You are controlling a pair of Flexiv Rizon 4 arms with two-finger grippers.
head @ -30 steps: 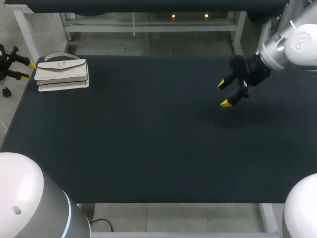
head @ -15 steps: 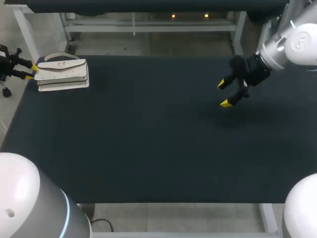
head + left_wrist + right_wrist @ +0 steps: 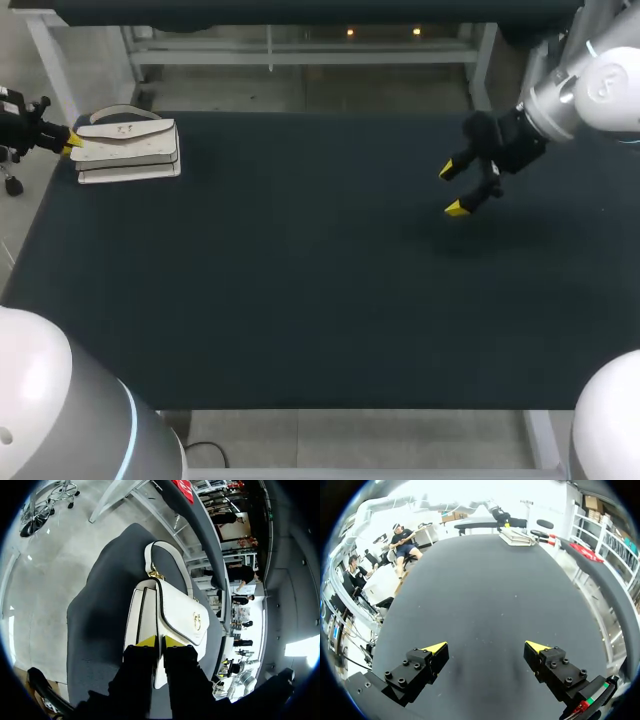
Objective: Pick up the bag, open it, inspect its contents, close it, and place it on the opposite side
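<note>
White bag point(image 3: 128, 150) at far-left corner of tabletop point(image 3: 300, 280); left gripper point(image 3: 72, 142) pinches its end, jaws nearly together; right gripper point(image 3: 452, 189) gapes empty toward right edge.

Setting: robotics lab, bench type. Evidence: at least two black-covered tables point(image 3: 300, 300) on white frames. Two robot arms mounted, left arm point(image 3: 18, 125) and right arm point(image 3: 590, 95).
</note>
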